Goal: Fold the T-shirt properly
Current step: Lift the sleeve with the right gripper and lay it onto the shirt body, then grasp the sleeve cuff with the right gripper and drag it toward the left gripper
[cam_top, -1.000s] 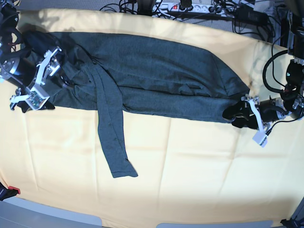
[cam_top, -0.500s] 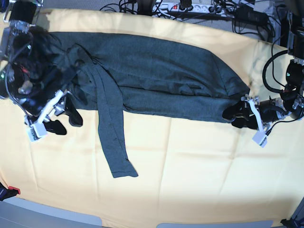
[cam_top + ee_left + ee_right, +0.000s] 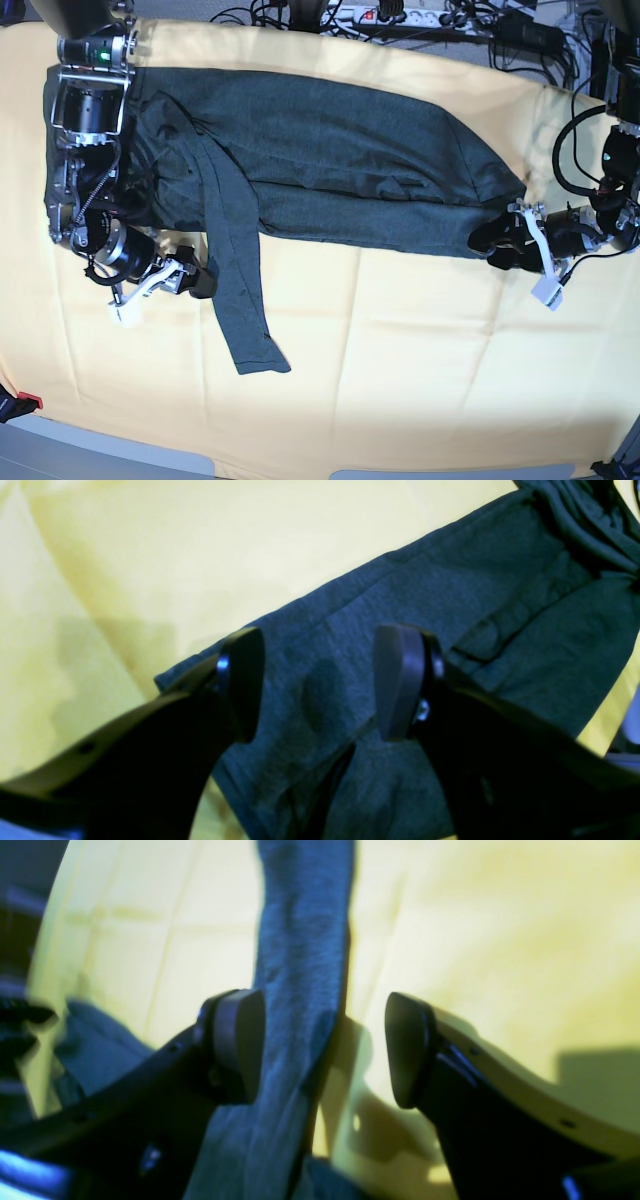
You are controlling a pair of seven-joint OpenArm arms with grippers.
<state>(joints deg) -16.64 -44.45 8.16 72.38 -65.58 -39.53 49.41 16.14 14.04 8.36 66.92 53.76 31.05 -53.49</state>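
The T-shirt [image 3: 330,165] lies lengthwise left to right across the far half of the tabletop [image 3: 420,380], one sleeve [image 3: 235,290] trailing toward the near edge. The right end effector [image 3: 185,278], open and empty, stands just left of that sleeve and is nearer. The left end effector [image 3: 510,245], open, straddles the shirt's right end.

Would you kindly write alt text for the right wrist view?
The open right gripper straddles the T-shirt's long dark sleeve, which runs straight away across the yellow cloth. The sleeve lies beside the left-hand pad; nothing is gripped.
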